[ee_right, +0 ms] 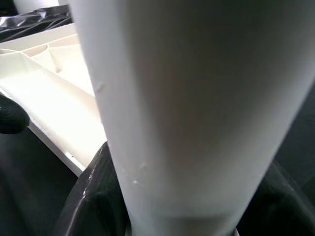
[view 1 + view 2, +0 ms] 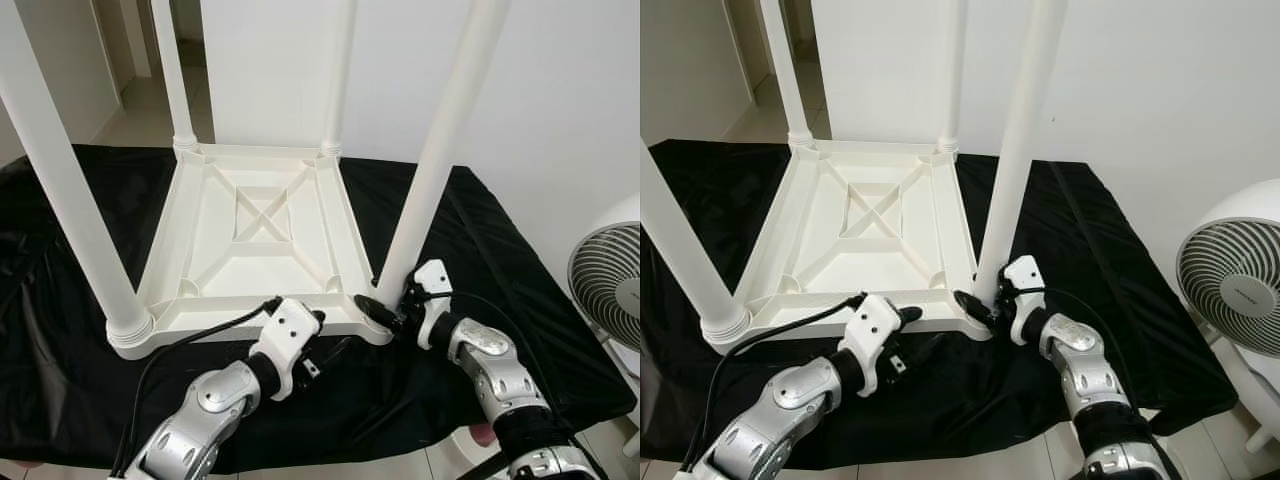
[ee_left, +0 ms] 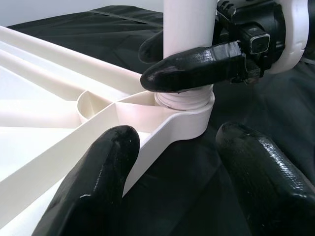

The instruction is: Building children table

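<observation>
A white children's table (image 2: 250, 230) lies upside down on a black cloth (image 2: 500, 250), its legs pointing up. My right gripper (image 2: 385, 310) is shut on the near right leg (image 2: 440, 150) just above its socket; the right wrist view shows the leg (image 1: 187, 108) held between the black fingers (image 1: 93, 196). My left gripper (image 2: 325, 342) hovers open at the table's near edge, beside that corner. In the left wrist view its fingers (image 3: 93, 182) stand wide apart on either side of the corner socket (image 3: 187, 113), with a finger of my right gripper (image 3: 192, 66) pressed on the leg base.
A white standing fan (image 2: 1235, 290) is at the right, beyond the cloth's edge. The near left leg (image 2: 70, 190) rises steeply close to my left arm. A white wall stands behind, and a doorway (image 2: 120, 60) opens at the back left.
</observation>
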